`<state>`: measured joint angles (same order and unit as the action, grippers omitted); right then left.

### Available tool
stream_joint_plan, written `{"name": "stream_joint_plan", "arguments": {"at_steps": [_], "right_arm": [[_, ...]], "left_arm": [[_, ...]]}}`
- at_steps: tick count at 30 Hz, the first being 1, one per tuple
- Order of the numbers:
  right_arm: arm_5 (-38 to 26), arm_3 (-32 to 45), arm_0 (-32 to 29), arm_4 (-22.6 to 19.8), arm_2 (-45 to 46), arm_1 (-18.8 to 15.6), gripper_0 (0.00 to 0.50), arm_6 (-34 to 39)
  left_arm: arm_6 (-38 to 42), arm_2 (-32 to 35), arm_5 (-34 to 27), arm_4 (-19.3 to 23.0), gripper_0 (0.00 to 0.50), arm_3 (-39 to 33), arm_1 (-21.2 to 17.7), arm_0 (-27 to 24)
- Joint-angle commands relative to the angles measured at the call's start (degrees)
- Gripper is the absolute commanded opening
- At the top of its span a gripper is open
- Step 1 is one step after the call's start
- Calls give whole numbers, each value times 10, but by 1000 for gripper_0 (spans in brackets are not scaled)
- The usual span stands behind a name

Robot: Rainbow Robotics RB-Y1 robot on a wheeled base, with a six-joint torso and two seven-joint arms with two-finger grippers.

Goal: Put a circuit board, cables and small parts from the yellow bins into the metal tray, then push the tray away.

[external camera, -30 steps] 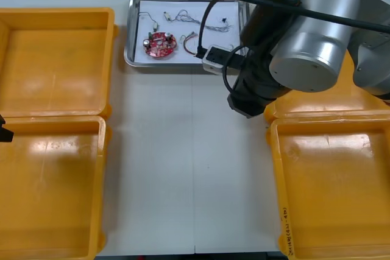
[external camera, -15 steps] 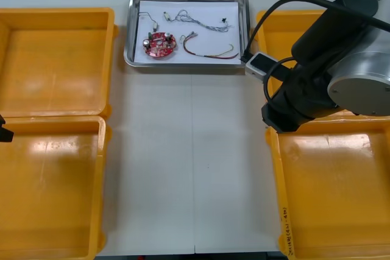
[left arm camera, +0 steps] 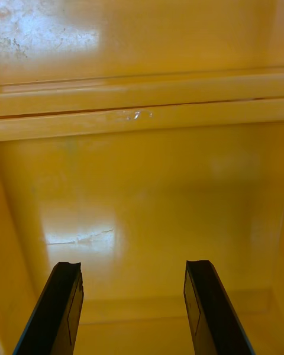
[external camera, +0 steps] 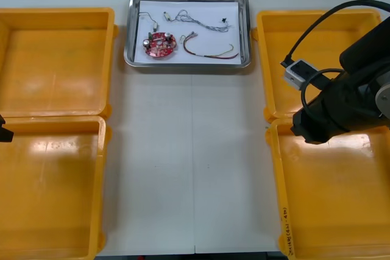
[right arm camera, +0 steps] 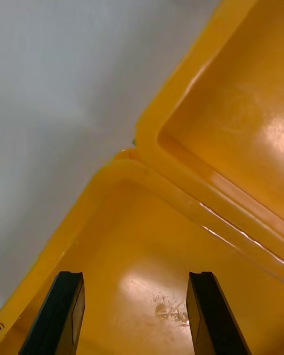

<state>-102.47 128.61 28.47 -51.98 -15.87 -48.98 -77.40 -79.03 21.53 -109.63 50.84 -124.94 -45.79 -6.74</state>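
Left wrist view, closer than the front view allows: left pincer (left arm camera: 133, 266) spread wide, empty, over the floor of one of the yellow bins (left arm camera: 142, 201), the ridge between two bins just ahead. Front view count: four yellow bins (external camera: 55, 59), two each side of the table (external camera: 189, 162); one metal tray (external camera: 130, 28) near the far edge between them, carrying one circuit board (external camera: 159, 44), a red and yellow cable (external camera: 210, 53), a thin pale cable (external camera: 198, 21). Right arm (external camera: 341, 105) crooked over the right-hand bins' seam; right wrist view gives right pincer (right arm camera: 136, 275) wide open, empty, above the near bin's corner.
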Motion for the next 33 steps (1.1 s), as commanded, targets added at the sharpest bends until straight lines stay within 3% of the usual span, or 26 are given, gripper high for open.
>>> {"name": "stream_joint_plan", "arguments": {"at_steps": [1,8,25,33], "right_arm": [[-12,28,-43,19,45,-20,500,23],[-16,38,-93,49,67,-18,500,43],[-19,38,-161,100,124,64,500,110],[-19,38,-183,101,131,74,500,153]], "left_arm": [[-46,18,-4,-5,500,-15,4,9],[-46,18,-4,-5,500,-15,4,9],[-46,18,-4,-5,500,-15,4,9],[-46,18,-4,-5,500,-15,4,9]]}}
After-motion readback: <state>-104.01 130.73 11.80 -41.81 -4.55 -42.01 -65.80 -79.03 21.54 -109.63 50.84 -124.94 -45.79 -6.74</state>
